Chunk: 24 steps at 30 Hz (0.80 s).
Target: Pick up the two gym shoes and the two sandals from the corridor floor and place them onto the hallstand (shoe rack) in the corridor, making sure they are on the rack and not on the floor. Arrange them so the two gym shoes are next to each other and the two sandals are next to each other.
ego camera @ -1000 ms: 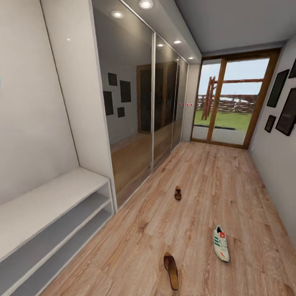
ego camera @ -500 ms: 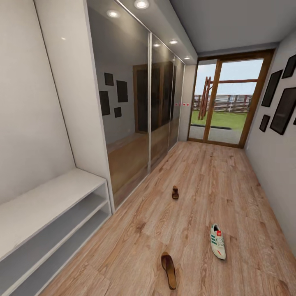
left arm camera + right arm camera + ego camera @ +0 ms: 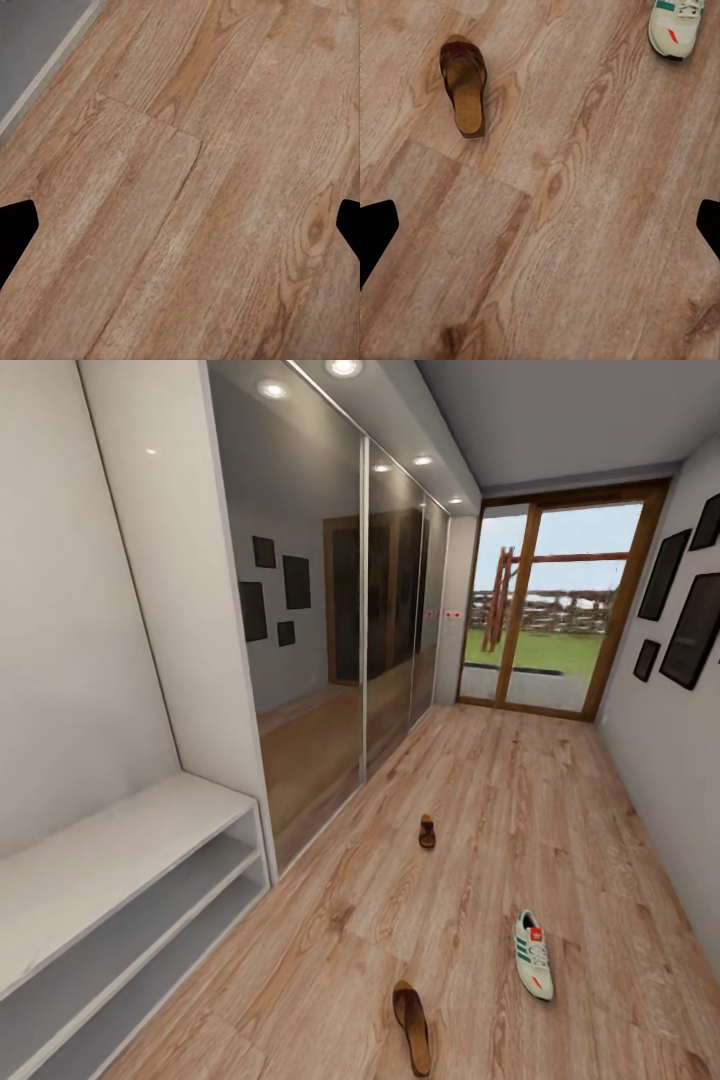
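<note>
Closest underfoot, a dark reddish-brown sandal (image 3: 412,1013) lies flat on the wood-plank corridor floor (image 3: 480,800), its toe pointing down the hall. The right wrist camera looks down on this same sandal (image 3: 464,85), sole down, with bare planks between it and the right gripper (image 3: 540,225), whose two black fingertips sit at opposite edges of the picture, spread wide with nothing between them. The left gripper (image 3: 180,225) is spread just as wide over bare floor.

A little farther on and off to the right lies one white gym shoe (image 3: 533,953) with green side stripes and a red-orange tongue patch, upright on its sole, well apart from the near sandal. Its toe end also shows in the right wrist view (image 3: 676,25).

Along the left wall stands a low pale-grey two-tier shoe bench (image 3: 110,880).

Farther down the floor a second sandal (image 3: 427,831) rests alone, beside the mirrored wardrobe doors (image 3: 320,630). At the far end is a glazed wooden door (image 3: 545,610).
</note>
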Motion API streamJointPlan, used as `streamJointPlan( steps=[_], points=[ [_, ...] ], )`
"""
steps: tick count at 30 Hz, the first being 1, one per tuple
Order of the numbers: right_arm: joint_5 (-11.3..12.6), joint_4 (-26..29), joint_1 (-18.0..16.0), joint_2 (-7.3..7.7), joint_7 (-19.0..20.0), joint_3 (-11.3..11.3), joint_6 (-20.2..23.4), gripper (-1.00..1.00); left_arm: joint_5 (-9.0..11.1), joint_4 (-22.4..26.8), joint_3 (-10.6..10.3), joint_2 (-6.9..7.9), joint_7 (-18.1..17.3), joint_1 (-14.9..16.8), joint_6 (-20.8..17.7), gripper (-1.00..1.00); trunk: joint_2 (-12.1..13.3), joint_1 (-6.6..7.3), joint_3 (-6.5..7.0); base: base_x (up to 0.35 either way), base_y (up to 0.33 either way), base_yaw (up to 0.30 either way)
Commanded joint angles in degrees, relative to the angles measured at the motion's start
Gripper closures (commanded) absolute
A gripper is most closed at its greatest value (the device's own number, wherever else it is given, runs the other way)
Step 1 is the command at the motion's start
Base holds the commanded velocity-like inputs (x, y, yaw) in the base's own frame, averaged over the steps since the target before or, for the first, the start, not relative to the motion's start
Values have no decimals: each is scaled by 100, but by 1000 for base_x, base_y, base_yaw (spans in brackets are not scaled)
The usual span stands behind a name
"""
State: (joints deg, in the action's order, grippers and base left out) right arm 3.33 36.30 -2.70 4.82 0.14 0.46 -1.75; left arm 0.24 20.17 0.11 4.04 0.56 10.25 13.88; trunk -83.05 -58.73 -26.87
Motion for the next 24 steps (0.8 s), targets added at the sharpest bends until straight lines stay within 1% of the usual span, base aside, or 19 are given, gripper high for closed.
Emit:
streamJointPlan(
  steps=[1, 5, 6, 8, 9, 10, 12, 13, 14, 16, 17, 18, 21, 24],
  points=[
    [42, 9, -1, 1, 12, 6, -15, -100, 2, -4, -1, 0, 6, 3, 19, -100, -3, 0, -5, 11, 0, -38],
    [47, 25, -1, -5, 19, 7, -15, -100, 2, -3, -2, 0, -2, 3, 19, -100, -3, 0, 0, 6, 0, -43],
    [42, 96, -3, -7, 15, 0, -8, -100, 7, 32, 0, 4, -66, 51, -22, -100, -3, 0, 0, 0, 0, -3],
    [41, 124, -3, -7, 11, 0, -5, -100, 8, 42, -1, 0, -71, 63, -33, -100, -3, 0, 0, 0, 0, -3],
    [39, 298, -16, -7, 0, -1, 6, -100, 20, 90, -1, -39, -83, 169, -63, -100, -3, 0, 1, 0, 0, -1],
    [32, 637, -83, -11, -5, -1, 34, -100, 34, 125, -9, -73, -99, 494, -98, -100, -3, 0, 1, 0, 0, 0],
    [31, 817, -152, -13, -5, -2, 56, -100, 38, 118, -6, -82, -118, 711, -131, -100, -3, 0, 1, 0, 0, 0],
    [30, 972, -242, -14, -12, -2, 90, -100, 41, 109, -5, -87, -139, 926, -197, -100, -3, 0, 1, 0, 0, 0],
    [29, 1034, -296, -14, -14, -2, 116, -100, 42, 106, -4, -89, -147, 1024, -245, -100, -3, 0, 1, 0, 0, 0],
    [29, 1125, -424, -15, -17, 0, 202, -100, 43, 104, -3, -92, -160, 1207, -372, -100, -3, 0, 1, 0, 0, 0],
    [29, 1125, -424, -15, -17, 0, 202, -100, 43, 104, -3, -92, -160, 1207, -372, -100, -3, 0, 1, 0, 0, 0],
    [29, 1155, -498, -15, -18, 1, 267, -100, 44, 103, -3, -91, -165, 1289, -445, -100, -3, 0, 1, 0, 0, 0],
    [28, 1207, -757, -19, -21, 4, 541, -100, 48, 124, -3, -91, -179, 1490, -667, -100, -3, 0, 1, 0, 0, 0],
    [28, 1228, -1044, -33, -26, 6, 893, -100, 49, 152, -2, -94, -185, 1619, -820, -100, -3, 0, 1, 0, 0, 0]
  ],
)
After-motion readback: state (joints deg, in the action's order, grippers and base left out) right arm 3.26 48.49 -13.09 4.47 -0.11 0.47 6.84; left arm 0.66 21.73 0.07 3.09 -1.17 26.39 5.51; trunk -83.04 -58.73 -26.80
